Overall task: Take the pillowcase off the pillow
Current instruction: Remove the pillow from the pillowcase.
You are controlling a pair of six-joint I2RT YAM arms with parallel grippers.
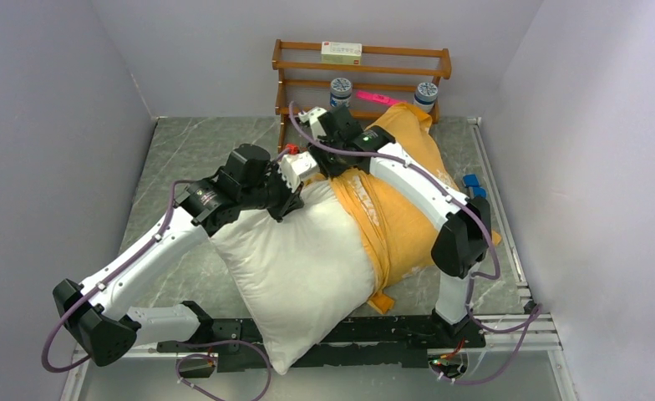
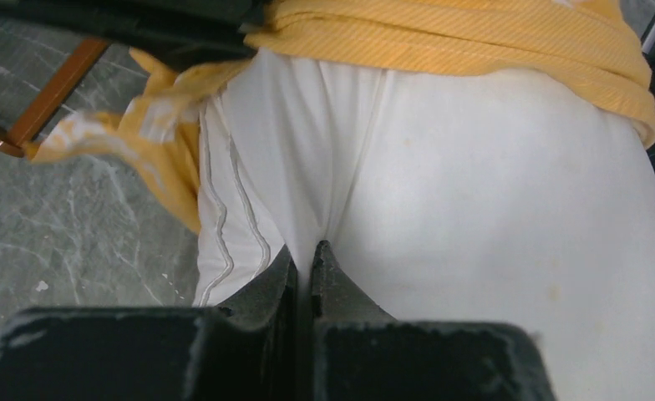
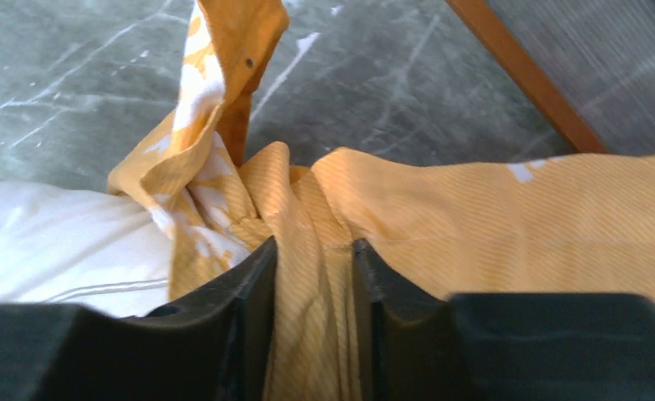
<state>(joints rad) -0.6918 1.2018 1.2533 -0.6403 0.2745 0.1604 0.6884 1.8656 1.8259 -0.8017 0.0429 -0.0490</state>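
Pillow [image 1: 299, 267] half bared; pillowcase [image 1: 391, 227] bunched over far half. Left pincer [image 2: 310, 255] pinches pillow, right pincer [image 3: 314, 255] pinches pillowcase; rest needs pulling off.

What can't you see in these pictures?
- Far end of the pillow: top view, covered by the pillowcase and the right arm.
- Picture on the pillowcase: all views, the bunched folds show only white patches.
- Words on the box on the shelf: top view, too small.
- Labels on the two jars: top view, too small.
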